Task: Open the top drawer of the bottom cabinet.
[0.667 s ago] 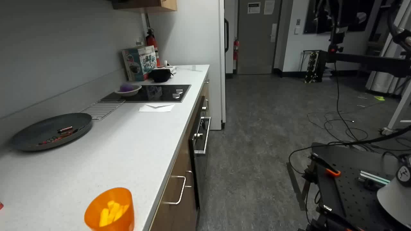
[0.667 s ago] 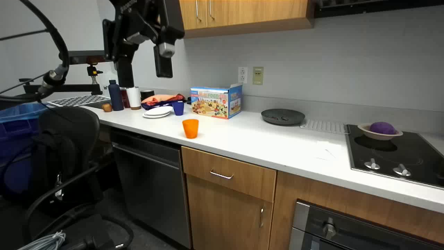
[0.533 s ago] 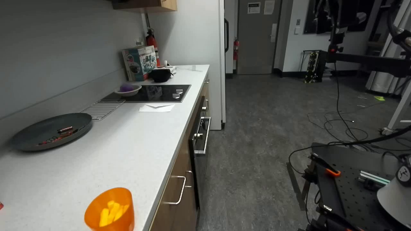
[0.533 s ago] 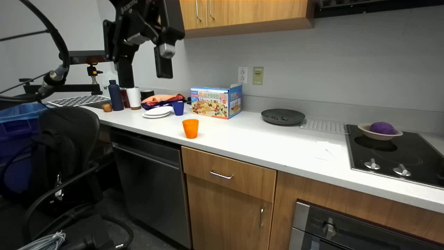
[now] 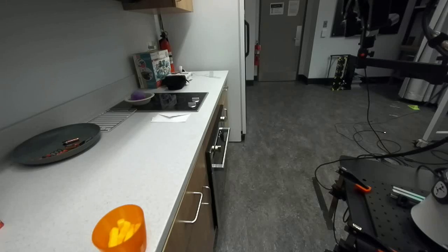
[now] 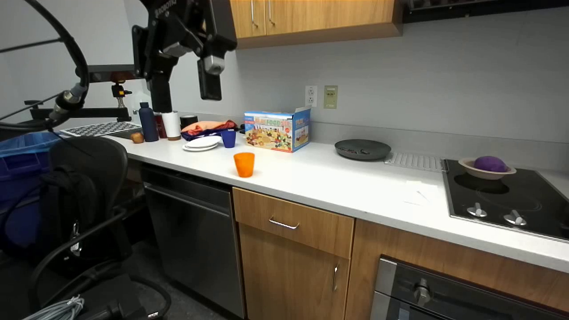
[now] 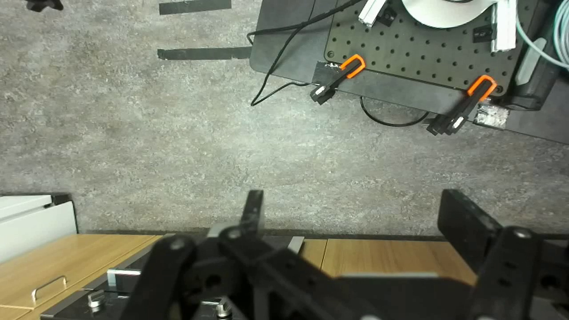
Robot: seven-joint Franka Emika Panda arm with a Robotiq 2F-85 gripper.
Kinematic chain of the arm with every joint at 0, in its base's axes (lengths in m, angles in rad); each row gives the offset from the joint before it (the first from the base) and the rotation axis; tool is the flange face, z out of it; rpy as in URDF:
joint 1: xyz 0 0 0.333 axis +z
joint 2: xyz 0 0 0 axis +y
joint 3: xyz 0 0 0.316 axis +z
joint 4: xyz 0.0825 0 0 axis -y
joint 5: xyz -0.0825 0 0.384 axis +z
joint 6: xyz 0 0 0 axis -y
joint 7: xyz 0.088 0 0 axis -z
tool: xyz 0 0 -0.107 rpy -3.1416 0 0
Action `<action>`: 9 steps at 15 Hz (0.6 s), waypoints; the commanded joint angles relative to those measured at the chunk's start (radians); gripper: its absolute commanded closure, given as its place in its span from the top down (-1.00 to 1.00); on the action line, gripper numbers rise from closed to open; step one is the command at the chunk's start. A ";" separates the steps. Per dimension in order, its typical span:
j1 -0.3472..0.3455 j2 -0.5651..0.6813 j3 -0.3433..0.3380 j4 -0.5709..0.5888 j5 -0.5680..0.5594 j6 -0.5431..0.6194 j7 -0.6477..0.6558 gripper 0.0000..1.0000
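Observation:
The bottom cabinet (image 6: 289,271) has brown wood fronts under a white worktop. Its top drawer (image 6: 306,218) is shut and flush, with a horizontal silver bar handle (image 6: 284,224). The drawer also shows at a steep angle in an exterior view (image 5: 185,206). My gripper (image 6: 185,92) hangs high, fingers pointing down, apart from the drawer and its handle. In the wrist view the gripper (image 7: 353,204) has its fingers wide apart with nothing between them. Below, it shows floor and part of a wood front (image 7: 391,255); the gripper hides the rest.
An orange cup (image 6: 244,165) with yellow pieces stands on the worktop above the drawer. A dishwasher (image 6: 191,235) lies on one side, an oven (image 6: 462,293) on the other. A wooden wall cabinet (image 6: 320,20) hangs above. The robot's base plate (image 7: 400,53) stands across the floor.

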 commanded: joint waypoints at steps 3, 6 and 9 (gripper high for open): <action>0.092 -0.009 0.116 0.132 0.105 -0.159 0.128 1.00; 0.145 0.037 0.219 0.261 0.223 -0.217 0.252 1.00; 0.160 0.015 0.240 0.241 0.219 -0.196 0.285 1.00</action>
